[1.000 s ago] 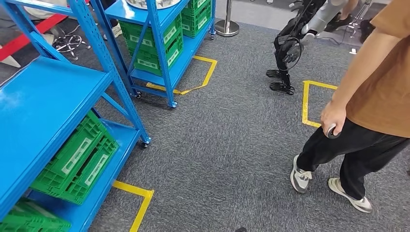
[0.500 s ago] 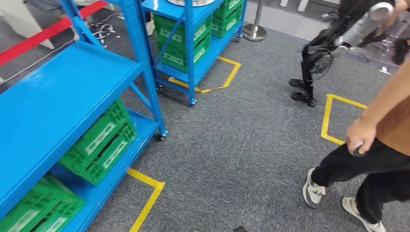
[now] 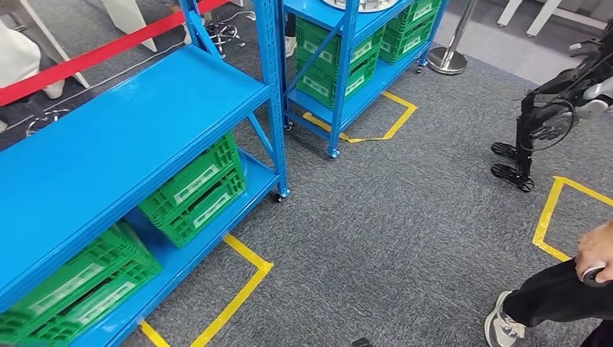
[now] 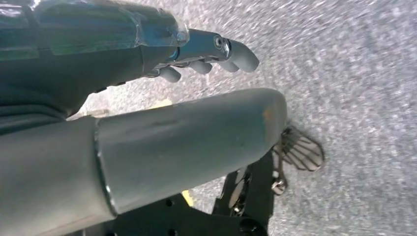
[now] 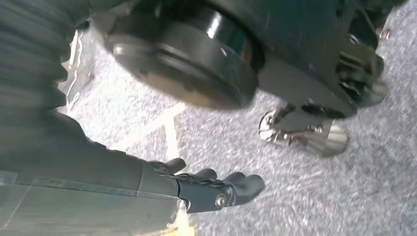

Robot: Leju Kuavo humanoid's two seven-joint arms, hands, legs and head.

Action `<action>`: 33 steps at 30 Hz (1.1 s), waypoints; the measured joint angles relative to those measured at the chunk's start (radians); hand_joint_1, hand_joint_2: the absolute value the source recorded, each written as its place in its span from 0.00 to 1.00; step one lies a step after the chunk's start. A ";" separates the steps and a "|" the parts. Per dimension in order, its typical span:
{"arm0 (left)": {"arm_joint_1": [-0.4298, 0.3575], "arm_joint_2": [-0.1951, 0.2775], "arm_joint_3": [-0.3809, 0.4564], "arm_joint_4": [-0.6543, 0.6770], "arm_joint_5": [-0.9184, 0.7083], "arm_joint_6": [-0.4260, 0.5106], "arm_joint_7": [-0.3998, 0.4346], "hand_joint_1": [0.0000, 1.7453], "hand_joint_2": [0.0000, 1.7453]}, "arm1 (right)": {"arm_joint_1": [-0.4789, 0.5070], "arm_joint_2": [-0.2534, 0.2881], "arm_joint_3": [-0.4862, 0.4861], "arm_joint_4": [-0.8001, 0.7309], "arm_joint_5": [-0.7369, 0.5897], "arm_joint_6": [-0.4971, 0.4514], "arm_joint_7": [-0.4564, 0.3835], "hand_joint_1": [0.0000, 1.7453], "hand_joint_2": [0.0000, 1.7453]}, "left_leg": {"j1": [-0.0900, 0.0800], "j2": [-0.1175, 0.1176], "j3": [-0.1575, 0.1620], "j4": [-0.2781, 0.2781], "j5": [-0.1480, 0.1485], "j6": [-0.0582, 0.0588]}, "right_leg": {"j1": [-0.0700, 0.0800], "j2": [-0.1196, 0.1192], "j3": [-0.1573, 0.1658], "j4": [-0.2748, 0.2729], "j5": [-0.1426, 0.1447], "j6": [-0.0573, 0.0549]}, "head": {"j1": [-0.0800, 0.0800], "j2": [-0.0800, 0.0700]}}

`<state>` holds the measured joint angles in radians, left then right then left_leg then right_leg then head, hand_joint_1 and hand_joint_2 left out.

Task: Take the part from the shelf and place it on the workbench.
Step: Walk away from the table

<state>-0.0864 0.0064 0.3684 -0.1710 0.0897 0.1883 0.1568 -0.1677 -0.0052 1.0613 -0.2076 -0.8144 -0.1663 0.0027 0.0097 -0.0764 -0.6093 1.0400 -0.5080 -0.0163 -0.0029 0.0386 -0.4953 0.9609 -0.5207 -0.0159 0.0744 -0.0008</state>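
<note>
- Since a second ago my whole view has swung left: the near blue steel shelving rack [image 3: 123,137] now spreads across the left, the person in black trousers [image 3: 556,296] has slid to the near right edge, and the dark legged robot [image 3: 538,123] stands at the far right. That is my head turning, not the things moving.
- The near rack's broad middle shelf lies bare; on its bottom shelf sit green slatted plastic crates [image 3: 194,189], another [image 3: 69,293] nearer me. I cannot see into them.
- The far blue rack [image 3: 347,65] holds more stacked green crates [image 3: 329,69], contents also hidden.
- On its top shelf, at the far edge of my view, a pale round metal part [image 3: 358,4] is cut off; I judge that may be what I am after, though I cannot be sure. If so, it looks rigid, smooth and fairly heavy, best taken by the rim with both hands.
- My left hand [image 4: 196,56] hangs over the grey carpet [image 3: 405,217], fingers loosely apart, holding nothing.
- My right hand [image 5: 206,189] likewise hangs empty, fingers slack.
</note>
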 joint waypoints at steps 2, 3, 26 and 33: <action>-0.003 0.000 0.000 0.000 0.000 0.000 0.000 0.00 0.00 | 0.003 -0.001 0.000 0.001 0.000 0.000 0.000 0.00 1.00 | -0.001 0.066 -0.042 0.093 -0.061 -0.006 | 0.001 -0.025 0.001 -0.012 0.006 -0.006 | -0.012 0.000; -0.005 0.000 0.000 0.000 0.001 0.000 -0.001 0.00 0.00 | 0.006 -0.002 0.000 0.001 0.000 0.000 0.000 0.00 1.00 | 0.001 0.077 -0.069 0.158 -0.093 -0.011 | 0.003 -0.038 0.000 -0.012 0.007 -0.007 | -0.018 0.000; -0.010 -0.005 -0.003 0.003 0.003 -0.003 -0.004 0.00 0.00 | 0.003 -0.003 0.000 0.002 -0.001 0.002 0.004 0.00 1.00 | -0.002 -0.027 0.032 -0.026 0.009 0.029 | 0.001 0.034 -0.021 0.050 -0.004 0.010 | 0.005 0.000; -0.005 -0.007 -0.007 0.005 0.000 0.004 0.011 0.00 0.00 | 0.007 -0.004 0.000 0.002 0.003 0.002 0.005 0.00 1.00 | -0.001 0.077 -0.055 0.122 -0.080 -0.009 | -0.003 -0.027 -0.009 -0.002 0.003 -0.007 | -0.014 0.000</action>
<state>-0.0917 -0.0003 0.3614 -0.1656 0.0898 0.1922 0.1681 -0.1608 -0.0093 1.0616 -0.2058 -0.8112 -0.1647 0.0081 0.0083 0.0002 -0.6639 1.1621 -0.5877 -0.0248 -0.0059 0.0113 -0.5042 0.9590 -0.5179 -0.0230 0.0601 -0.0008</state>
